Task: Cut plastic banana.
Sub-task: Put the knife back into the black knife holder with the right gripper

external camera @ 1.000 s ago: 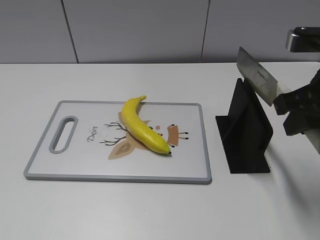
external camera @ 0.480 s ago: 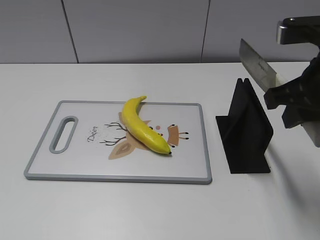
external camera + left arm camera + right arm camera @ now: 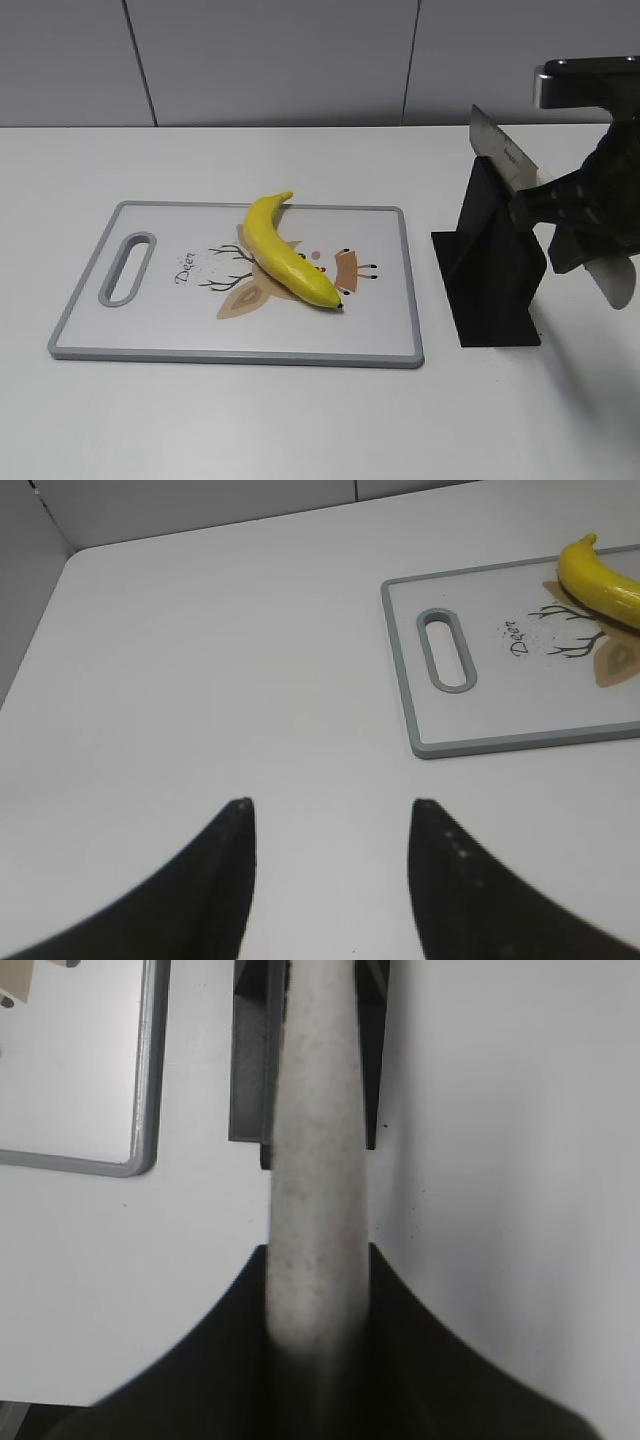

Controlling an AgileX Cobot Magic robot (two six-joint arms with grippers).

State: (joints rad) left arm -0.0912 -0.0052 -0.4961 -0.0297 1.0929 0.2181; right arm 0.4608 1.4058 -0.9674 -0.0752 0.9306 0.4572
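One glossy yellow plastic banana curves across a grey-rimmed cutting board mid-bench. Well toward the right edge, the right gripper clamps a knife by its speckled pale handle above a black stand. Left gripper hangs wide near the left edge.

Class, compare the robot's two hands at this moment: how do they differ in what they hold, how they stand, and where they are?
1. The right hand is shut on the knife's pale handle; the left hand is open and empty.
2. The right hand is above the black stand, right of the board; the left hand is over bare table, left of the board.

Neither touches the banana. Both have dark fingers.
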